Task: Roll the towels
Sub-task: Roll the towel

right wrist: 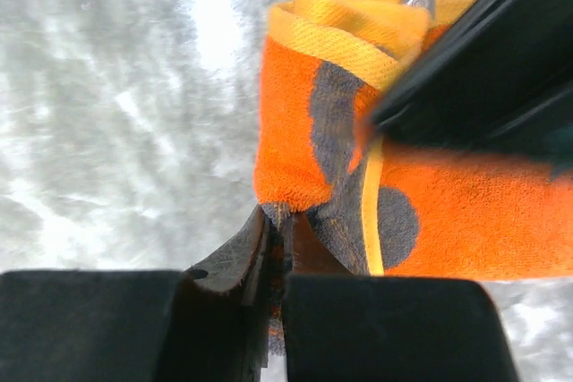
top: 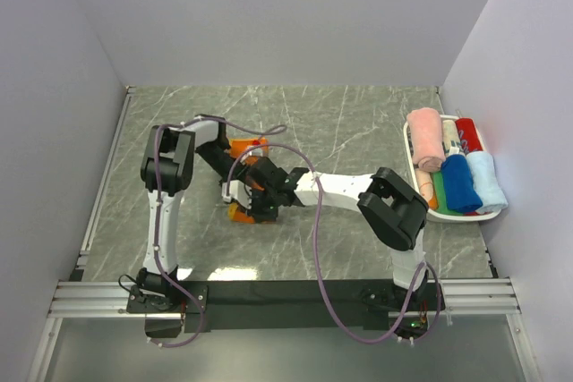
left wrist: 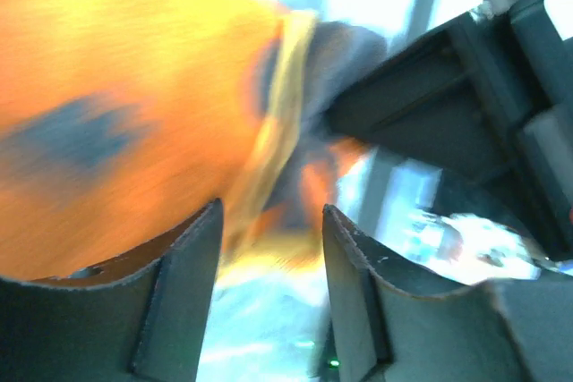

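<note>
The grey-and-orange towel (top: 246, 146) lay on the marble-patterned tabletop (top: 358, 123), left of its middle and about halfway between the near and far edges. From above, most of it was hidden under the two wrists that met over it. Only an orange patch toward the far edge and a smaller one toward the near edge showed. A few letters could be read in the right wrist view, but no cartoon in any view.

The right end effector (right wrist: 276, 221) was pressed together, pinching the towel's lower grey edge. The pinched cloth disappeared between the dark fingers. A black, blurred part crossed the upper right of that wrist view and covered much of the towel's yellow hem.

The left end effector (left wrist: 271, 216) stood spread, with a clear gap between its fingers. The towel filled the upper left of its view as a smeared orange mass, and a pale hem hung just beyond the gap. Whether cloth touched either finger could not be told.

Against the tabletop's right edge sat the white oval basket (top: 473, 217). It held rolled towels packed side by side: a pink towel (top: 426, 139), a red towel (top: 466, 129), a blue towel (top: 458, 183) and a pale blue towel (top: 487, 178). A green towel (top: 445, 207) showed only as a sliver beneath the blue one.
</note>
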### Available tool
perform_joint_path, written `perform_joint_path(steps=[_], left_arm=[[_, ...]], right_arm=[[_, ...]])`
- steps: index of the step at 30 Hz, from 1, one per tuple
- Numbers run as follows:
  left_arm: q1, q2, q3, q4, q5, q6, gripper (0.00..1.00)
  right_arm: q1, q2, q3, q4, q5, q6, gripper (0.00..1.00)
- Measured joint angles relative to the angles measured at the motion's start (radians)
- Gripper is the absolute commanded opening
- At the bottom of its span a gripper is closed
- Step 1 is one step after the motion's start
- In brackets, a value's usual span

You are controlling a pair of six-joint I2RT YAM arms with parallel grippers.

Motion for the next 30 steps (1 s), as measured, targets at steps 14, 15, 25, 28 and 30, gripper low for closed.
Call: perform_joint_path(steps=[14, 15, 25, 28, 30], left_arm=[[0.368, -0.369, -0.15, 0.366, 0.023, -0.09, 0.56], [0.381, -0.418, -0.192, 0.391, 0.021, -0.098, 0.56], [0.265, -0.998, -0.668, 0.65, -0.095, -0.038, 0.6], [0.111, -1.106, -0.79, 0.711, -0.159, 0.009, 0.6], [0.002, -1.143, -0.846, 0.748, -0.196, 0.029, 0.59]], right_arm=[[-0.124, 0.169, 0.222, -0.341, -0.362, 0.279, 0.0], [-0.137, 0.194, 0.24, -0.357, -0.394, 0.292, 0.0], [-0.227, 0.394, 0.391, -0.51, -0.654, 0.359, 0.0], [-0.232, 0.439, 0.437, -0.549, -0.693, 0.374, 0.0], [-0.232, 0.463, 0.46, -0.566, -0.715, 0.381, 0.0]])
